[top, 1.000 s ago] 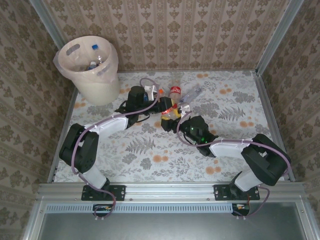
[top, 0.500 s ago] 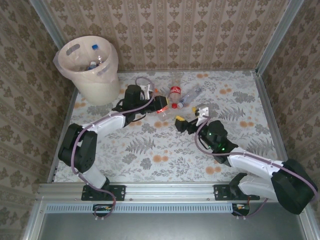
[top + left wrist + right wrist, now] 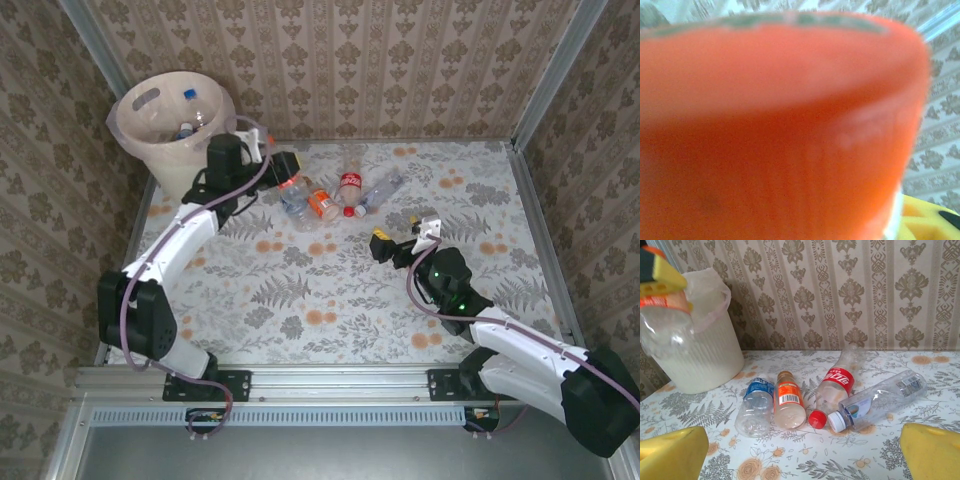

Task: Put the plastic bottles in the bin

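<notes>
Already bottles (image 3: 192,112) in bin (image 3: 197,176); left gripper (image 3: 282,168) tight on orange-labelled bottle (image 3: 780,135), right gripper (image 3: 404,234) wide, empty

orange bottle (image 3: 775,145): blurred, very close | yellow gripper pad (image 3: 920,222): lower right | wallpaper (image 3: 942,125): right

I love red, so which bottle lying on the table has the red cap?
The red-labelled bottle, between the orange-labelled one and the clear bottle whose cap is white.
</notes>
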Motion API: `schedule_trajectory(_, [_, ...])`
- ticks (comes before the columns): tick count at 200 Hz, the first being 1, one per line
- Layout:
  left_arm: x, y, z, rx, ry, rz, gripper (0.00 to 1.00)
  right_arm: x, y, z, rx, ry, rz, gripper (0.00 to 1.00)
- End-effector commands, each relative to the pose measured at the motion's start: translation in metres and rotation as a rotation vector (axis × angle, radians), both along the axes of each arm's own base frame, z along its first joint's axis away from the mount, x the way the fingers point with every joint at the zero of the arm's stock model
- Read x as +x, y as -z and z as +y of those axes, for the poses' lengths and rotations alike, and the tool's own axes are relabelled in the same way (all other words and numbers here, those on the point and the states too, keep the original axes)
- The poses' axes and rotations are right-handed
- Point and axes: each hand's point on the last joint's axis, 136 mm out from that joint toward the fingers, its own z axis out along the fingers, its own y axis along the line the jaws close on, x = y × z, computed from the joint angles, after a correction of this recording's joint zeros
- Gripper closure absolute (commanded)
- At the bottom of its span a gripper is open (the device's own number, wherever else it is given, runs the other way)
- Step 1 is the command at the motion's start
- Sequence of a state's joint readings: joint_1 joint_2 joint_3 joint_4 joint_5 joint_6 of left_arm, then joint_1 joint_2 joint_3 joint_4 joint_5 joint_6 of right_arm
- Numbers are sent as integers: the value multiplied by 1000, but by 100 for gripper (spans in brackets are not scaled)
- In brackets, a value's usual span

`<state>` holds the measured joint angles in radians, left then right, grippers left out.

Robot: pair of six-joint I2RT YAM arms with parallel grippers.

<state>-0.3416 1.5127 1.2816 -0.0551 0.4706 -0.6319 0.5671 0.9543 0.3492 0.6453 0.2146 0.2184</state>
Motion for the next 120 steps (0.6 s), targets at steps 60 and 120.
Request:
schedule_trajectory(60, [35, -93, 82, 73, -233, -185, 58, 0, 6, -4, 0, 16, 17, 0])
schedule_trajectory(120, [48, -157, 125, 136, -321, -358, 56, 1, 6, -5, -4, 20, 20, 1])
